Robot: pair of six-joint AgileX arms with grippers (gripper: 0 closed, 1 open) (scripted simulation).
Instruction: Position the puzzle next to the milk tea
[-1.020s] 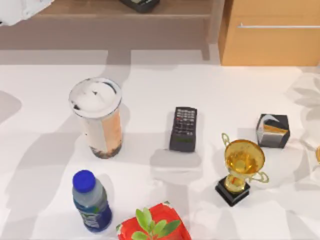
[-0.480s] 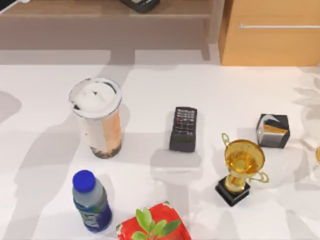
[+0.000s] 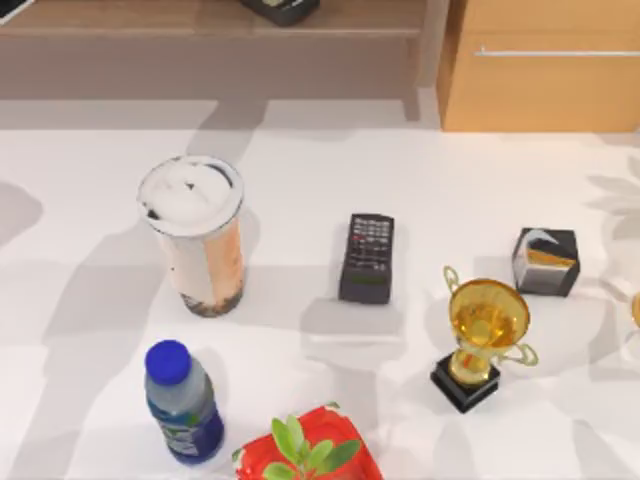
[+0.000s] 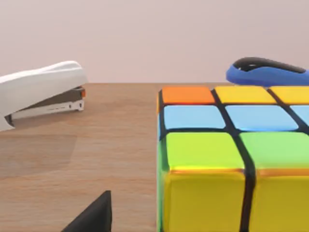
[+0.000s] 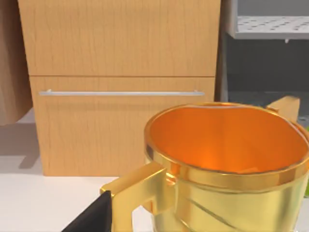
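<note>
The puzzle, a cube of yellow, green, blue and orange squares, rests on a wooden shelf and looms close in the left wrist view. A dark tip of my left gripper shows just beside its near left corner, apart from it. In the top view a white sliver of my left arm sits at the far upper left corner. The milk tea, a tall cup with a white domed lid and dark pearls, stands upright on the white table's left half. My right gripper stays parked behind a gold cup.
A white stapler and a blue mouse lie on the shelf behind the puzzle. On the table are a black remote, a gold trophy, a black patterned cube, a blue-capped bottle and a red-potted plant.
My left arm has drawn away toward the top view's upper left corner, leaving a sliver. The table's objects have not moved.
</note>
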